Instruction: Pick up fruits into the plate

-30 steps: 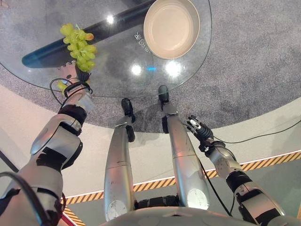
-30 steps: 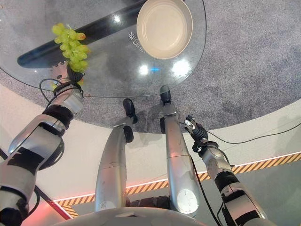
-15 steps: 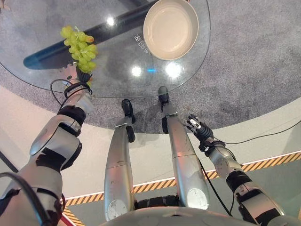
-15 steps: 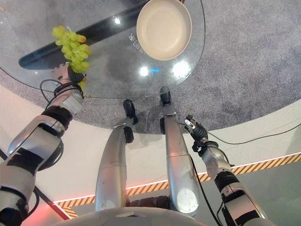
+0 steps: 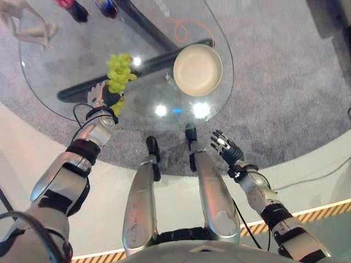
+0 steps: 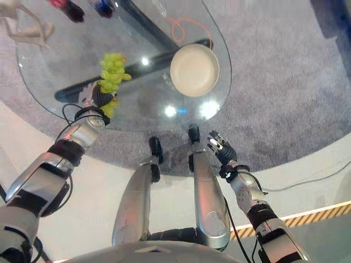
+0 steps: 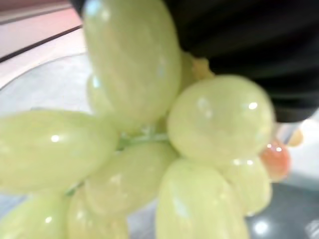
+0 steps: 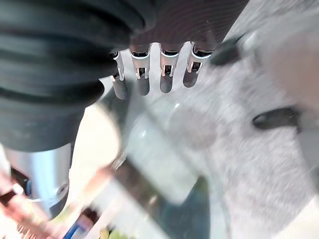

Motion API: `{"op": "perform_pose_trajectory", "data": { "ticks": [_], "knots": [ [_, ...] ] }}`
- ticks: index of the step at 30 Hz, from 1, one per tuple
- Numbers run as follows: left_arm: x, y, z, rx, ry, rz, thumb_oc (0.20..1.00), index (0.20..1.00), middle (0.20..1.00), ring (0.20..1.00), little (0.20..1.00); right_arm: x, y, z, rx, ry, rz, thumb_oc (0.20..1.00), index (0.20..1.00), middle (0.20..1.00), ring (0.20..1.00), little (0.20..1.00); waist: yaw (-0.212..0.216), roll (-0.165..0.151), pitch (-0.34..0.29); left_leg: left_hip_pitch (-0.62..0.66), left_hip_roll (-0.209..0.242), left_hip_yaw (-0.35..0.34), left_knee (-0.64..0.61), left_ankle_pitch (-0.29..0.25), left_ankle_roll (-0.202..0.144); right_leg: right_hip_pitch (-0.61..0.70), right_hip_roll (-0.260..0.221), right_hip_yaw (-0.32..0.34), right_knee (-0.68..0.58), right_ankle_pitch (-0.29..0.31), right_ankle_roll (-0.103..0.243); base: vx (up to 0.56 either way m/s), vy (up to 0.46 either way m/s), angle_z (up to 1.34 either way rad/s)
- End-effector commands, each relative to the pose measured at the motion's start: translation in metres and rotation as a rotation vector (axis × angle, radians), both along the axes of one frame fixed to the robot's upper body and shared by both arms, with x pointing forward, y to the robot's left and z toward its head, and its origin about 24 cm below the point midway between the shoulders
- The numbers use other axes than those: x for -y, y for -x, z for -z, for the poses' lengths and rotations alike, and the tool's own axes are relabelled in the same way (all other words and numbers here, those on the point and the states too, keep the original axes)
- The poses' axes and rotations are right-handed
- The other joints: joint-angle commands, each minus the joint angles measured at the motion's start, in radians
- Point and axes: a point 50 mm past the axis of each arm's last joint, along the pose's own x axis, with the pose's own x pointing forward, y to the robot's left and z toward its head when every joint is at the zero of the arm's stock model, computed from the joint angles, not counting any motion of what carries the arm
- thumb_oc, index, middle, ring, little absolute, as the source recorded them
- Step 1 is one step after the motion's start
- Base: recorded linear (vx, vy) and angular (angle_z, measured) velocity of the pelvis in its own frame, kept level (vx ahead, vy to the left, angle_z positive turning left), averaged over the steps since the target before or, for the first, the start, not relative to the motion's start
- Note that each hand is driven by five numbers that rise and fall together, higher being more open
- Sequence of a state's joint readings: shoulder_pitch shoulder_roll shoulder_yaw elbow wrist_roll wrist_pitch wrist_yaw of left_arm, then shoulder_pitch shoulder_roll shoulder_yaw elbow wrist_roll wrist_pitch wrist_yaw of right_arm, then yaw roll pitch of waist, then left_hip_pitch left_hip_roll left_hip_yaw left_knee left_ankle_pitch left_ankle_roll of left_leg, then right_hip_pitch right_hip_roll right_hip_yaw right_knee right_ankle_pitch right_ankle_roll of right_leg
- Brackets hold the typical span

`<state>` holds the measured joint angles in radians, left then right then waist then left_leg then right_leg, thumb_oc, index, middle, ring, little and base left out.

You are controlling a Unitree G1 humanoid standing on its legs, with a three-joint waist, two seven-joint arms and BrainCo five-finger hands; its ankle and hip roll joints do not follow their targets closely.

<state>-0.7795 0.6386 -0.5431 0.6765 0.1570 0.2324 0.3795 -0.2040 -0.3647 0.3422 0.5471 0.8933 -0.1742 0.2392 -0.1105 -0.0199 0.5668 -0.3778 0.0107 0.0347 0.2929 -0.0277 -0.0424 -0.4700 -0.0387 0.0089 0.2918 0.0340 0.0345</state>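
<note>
grapes: the bunch of pale green grapes (image 5: 118,70) is up in the left hand (image 5: 104,97), over the round glass table (image 5: 66,55), so it looks like the carry is on
plate: the round cream plate (image 5: 198,69) sits empty, well apart from the bunch toward the robot's right
left hand: fingers curled round the bunch's near end, arm reaching forward over the table edge
right hand: right hand (image 5: 224,148) is raised beside the table, fingers loose and spread, idle
</note>
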Motion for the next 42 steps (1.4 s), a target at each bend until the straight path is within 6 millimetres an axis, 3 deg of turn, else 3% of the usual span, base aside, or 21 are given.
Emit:
{"op": "perform_pose_trajectory", "data": {
  "ticks": [1, 6, 12, 17, 30, 42],
  "knots": [
    [-0.017, 0.01, -0.022, 0.084, -0.051, 0.036, 0.2, 0.2, 0.2, 0.2, 0.2, 0.002, 0.014, -0.006, 0.053, -0.1, -0.007, 1.0, 1.0, 1.0, 1.0, 1.0, 0.018, 0.019, -0.111, 0.082, -0.07, -0.035, -0.1, 0.007, 0.028, 0.094, -0.012, -0.067, -0.039, -0.042, 0.033, 0.13, -0.037, 0.13],
    [-0.006, 0.024, -0.027, 0.08, -0.084, 0.166, 0.2, 0.2, 0.2, 0.2, 0.2, -0.002, 0.016, -0.018, 0.079, -0.076, -0.057, 1.0, 1.0, 1.0, 1.0, 1.0, 0.038, 0.025, -0.213, 0.206, -0.064, -0.041, -0.196, 0.022, 0.019, 0.246, -0.029, -0.1, -0.146, -0.035, 0.039, 0.16, -0.045, 0.18],
    [0.006, 0.043, -0.018, 0.059, -0.11, 0.308, 0.2, 0.2, 0.2, 0.2, 0.2, 0.01, 0.018, -0.03, 0.065, -0.016, -0.114, 1.0, 1.0, 1.0, 1.0, 1.0, 0.062, 0.023, -0.329, 0.334, -0.061, -0.039, -0.247, 0.006, 0.018, 0.406, -0.034, -0.128, -0.227, -0.038, 0.046, 0.21, -0.04, 0.13],
    [0.028, 0.058, -0.016, 0.051, -0.135, 0.479, 0.2, 0.2, 0.2, 0.2, 0.2, 0.009, 0.021, -0.04, 0.032, -0.144, -0.166, 1.0, 1.0, 1.0, 1.0, 1.0, 0.084, 0.014, -0.4, 0.408, -0.058, -0.039, -0.267, -0.011, 0.021, 0.494, -0.036, -0.152, -0.269, -0.036, 0.049, 0.17, -0.044, 0.15],
    [0.074, 0.08, -0.006, -0.06, -0.319, 0.787, 0.2, 0.2, 0.2, 0.2, 0.2, -0.03, 0.013, -0.077, 0.038, -0.505, -0.25, 1.0, 1.0, 1.0, 1.0, 1.0, 0.126, 0.007, -0.466, 0.496, -0.054, -0.04, -0.299, -0.031, 0.027, 0.59, -0.037, -0.186, -0.314, -0.037, 0.059, 0.04, -0.021, 0.05],
    [0.112, 0.084, -0.012, -0.095, -0.385, 0.959, 0.2, 0.2, 0.2, 0.2, 0.2, -0.073, 0.007, -0.089, -0.054, -0.666, -0.326, 1.0, 1.0, 1.0, 1.0, 1.0, 0.155, 0.0, -0.488, 0.523, -0.052, -0.048, -0.315, -0.035, 0.027, 0.62, -0.037, -0.211, -0.339, -0.03, 0.064, -0.01, 0.001, 0.05]
  ]
}}
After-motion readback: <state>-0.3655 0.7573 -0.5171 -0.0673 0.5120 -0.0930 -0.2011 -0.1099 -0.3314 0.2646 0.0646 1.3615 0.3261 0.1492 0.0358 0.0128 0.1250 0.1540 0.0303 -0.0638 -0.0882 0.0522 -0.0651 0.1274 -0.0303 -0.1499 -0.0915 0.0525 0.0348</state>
